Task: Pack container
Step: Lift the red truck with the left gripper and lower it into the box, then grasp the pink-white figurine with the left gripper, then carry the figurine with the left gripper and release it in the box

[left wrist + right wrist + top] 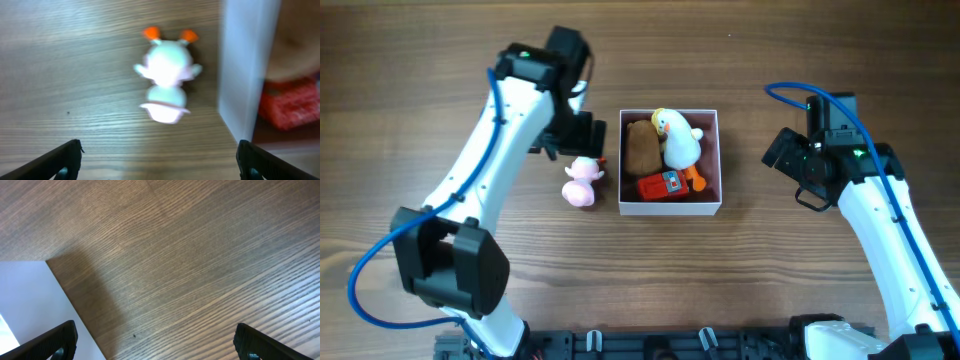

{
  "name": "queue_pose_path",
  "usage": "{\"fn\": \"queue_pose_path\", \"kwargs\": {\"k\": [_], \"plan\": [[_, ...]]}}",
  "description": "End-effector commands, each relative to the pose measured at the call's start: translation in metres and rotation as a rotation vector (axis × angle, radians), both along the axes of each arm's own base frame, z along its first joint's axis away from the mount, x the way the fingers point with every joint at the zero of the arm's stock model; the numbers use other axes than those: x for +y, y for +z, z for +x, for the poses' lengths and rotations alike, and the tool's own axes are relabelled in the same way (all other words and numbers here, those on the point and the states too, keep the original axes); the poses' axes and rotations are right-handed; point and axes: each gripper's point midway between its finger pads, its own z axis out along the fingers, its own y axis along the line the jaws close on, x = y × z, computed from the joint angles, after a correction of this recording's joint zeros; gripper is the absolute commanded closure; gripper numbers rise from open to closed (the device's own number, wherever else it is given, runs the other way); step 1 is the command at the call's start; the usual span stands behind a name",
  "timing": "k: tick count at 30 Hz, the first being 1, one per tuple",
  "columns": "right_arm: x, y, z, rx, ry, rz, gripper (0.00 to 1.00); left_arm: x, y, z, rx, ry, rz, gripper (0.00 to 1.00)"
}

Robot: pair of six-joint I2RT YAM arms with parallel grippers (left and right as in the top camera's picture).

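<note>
The container (pixel 670 209) is a square white box with a pink inside at the table's middle. It holds a brown plush (pixel 641 147), a white duck with orange feet (pixel 677 140) and a red toy (pixel 663 186). A small pink and white toy (pixel 582 182) lies on the table just left of the box. My left gripper (pixel 578 148) is open and empty just behind that toy. In the left wrist view the toy (pixel 167 82) lies ahead of the open jaws (pixel 160 162), beside the box wall (pixel 242 75). My right gripper (pixel 786 172) is open and empty to the right of the box.
The wooden table (pixel 420 120) spreads around the box. In the right wrist view the open jaws (pixel 155 342) hang over bare wood, with the box's white wall (pixel 30 300) at the lower left. The red toy (pixel 290 105) shows inside the box in the left wrist view.
</note>
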Motion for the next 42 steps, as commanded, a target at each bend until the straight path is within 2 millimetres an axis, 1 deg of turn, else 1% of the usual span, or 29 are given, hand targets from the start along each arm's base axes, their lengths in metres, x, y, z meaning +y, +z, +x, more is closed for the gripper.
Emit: {"fn": "queue_pose_path", "kwargs": {"k": [1,4,5,7,10,12,15,17,18,19,20,22,23,25,27,28,29,30,31,32,33,34,35,36,37,38,40,41,42], "plan": [[0.000,-0.004,-0.002,0.010,-0.016,0.013,0.01,0.006,-0.035,-0.016,0.085,0.002,-0.082,0.00],[0.000,-0.004,-0.002,0.010,-0.016,0.013,0.00,0.010,-0.071,-0.028,0.110,-0.004,-0.073,0.00],[0.000,-0.004,-0.002,0.010,-0.016,0.013,0.00,0.012,-0.089,-0.030,0.104,0.010,-0.075,0.00],[0.000,-0.004,-0.002,0.010,-0.016,0.013,0.01,0.009,-0.104,-0.029,0.080,0.010,-0.096,0.00],[0.000,-0.004,-0.002,0.010,-0.016,0.013,0.00,0.007,-0.115,-0.026,0.055,0.006,-0.112,0.12],[0.000,-0.004,-0.002,0.010,-0.016,0.013,0.00,0.002,-0.118,-0.029,0.057,-0.033,-0.125,0.12],[0.000,-0.004,-0.002,0.010,-0.016,0.013,0.00,-0.008,-0.126,-0.032,0.042,-0.073,-0.128,0.22],[0.000,-0.004,-0.002,0.010,-0.016,0.013,0.00,-0.014,-0.134,-0.037,0.038,-0.097,-0.129,0.22],[0.000,-0.004,-0.002,0.010,-0.016,0.013,0.00,-0.018,-0.138,-0.041,0.039,-0.112,-0.128,0.26],[0.000,-0.004,-0.002,0.010,-0.016,0.013,0.01,-0.020,-0.138,-0.042,0.040,-0.119,-0.127,0.37],[0.000,-0.004,-0.002,0.010,-0.016,0.013,0.00,-0.019,-0.138,-0.042,0.037,-0.121,-0.121,0.56],[0.000,-0.004,-0.002,0.010,-0.016,0.013,0.01,-0.018,-0.135,-0.042,0.038,-0.106,-0.121,0.75],[0.000,-0.004,-0.002,0.010,-0.016,0.013,0.01,-0.017,-0.127,-0.041,0.040,-0.102,-0.120,0.82],[0.000,-0.004,-0.002,0.010,-0.016,0.013,0.00,-0.017,-0.096,-0.032,0.011,-0.103,-0.111,0.87],[0.000,-0.004,-0.002,0.010,-0.016,0.013,0.00,-0.018,-0.045,-0.019,-0.065,-0.107,-0.110,0.87],[0.000,-0.004,-0.002,0.010,-0.016,0.013,0.00,-0.022,-0.010,-0.010,-0.130,-0.112,-0.129,0.87],[0.000,-0.004,-0.002,0.010,-0.017,0.013,0.00,-0.027,0.021,-0.003,-0.197,-0.122,-0.149,0.84],[0.000,-0.004,-0.002,0.010,-0.016,0.013,0.01,-0.037,0.057,0.003,-0.292,-0.148,-0.179,0.80],[0.000,-0.004,-0.002,0.010,-0.016,0.013,0.00,-0.048,0.080,0.004,-0.357,-0.178,-0.206,0.78],[0.000,-0.004,-0.002,0.010,-0.016,0.013,0.01,-0.062,0.095,0.004,-0.413,-0.216,-0.232,0.78],[0.000,-0.004,-0.002,0.010,-0.016,0.013,0.01,-0.079,0.106,0.003,-0.470,-0.293,-0.251,0.83],[0.000,-0.004,-0.002,0.010,-0.016,0.013,0.01,-0.111,0.112,-0.001,-0.521,-0.429,-0.271,0.93],[0.000,-0.004,-0.002,0.010,-0.016,0.013,0.00,-0.130,0.110,-0.003,-0.533,-0.489,-0.282,0.93],[0.000,-0.004,-0.002,0.010,-0.016,0.013,0.00,-0.153,0.102,-0.008,-0.530,-0.568,-0.289,0.93],[0.000,-0.004,-0.002,0.010,-0.016,0.013,0.00,-0.169,0.091,-0.012,-0.512,-0.646,-0.280,0.91],[0.000,-0.004,-0.002,0.010,-0.016,0.013,0.00,-0.187,0.070,-0.019,-0.469,-0.727,-0.262,0.90],[0.000,-0.004,-0.002,0.010,-0.016,0.013,0.00,-0.209,0.030,-0.025,-0.383,-0.780,-0.241,0.88],[0.000,-0.004,-0.002,0.010,-0.016,0.013,0.00,-0.218,0.005,-0.027,-0.330,-0.799,-0.224,0.89],[0.000,-0.004,-0.002,0.010,-0.016,0.013,0.00,-0.221,-0.012,-0.027,-0.296,-0.805,-0.212,0.90]]}}
